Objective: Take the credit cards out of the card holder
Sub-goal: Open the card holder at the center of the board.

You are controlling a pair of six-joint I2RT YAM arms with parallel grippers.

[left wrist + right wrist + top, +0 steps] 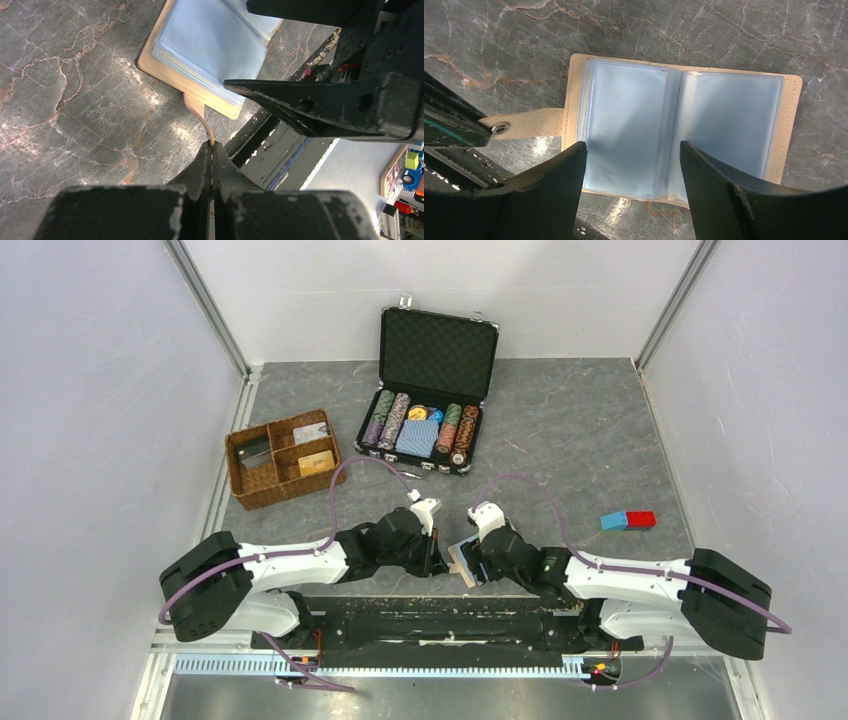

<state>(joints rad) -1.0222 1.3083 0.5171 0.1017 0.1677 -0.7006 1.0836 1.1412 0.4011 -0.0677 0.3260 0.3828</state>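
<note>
Left gripper is clamped tight on the strap tab of the card holder. The holder lies open on the grey marble counter right by the near edge, with its pale blue pockets facing up. Right gripper hangs just above those pockets with its jaws apart, holding nothing. Further back on the left, credit cards lie in the compartments of the wicker tray, just beside the open black chip case.
</note>
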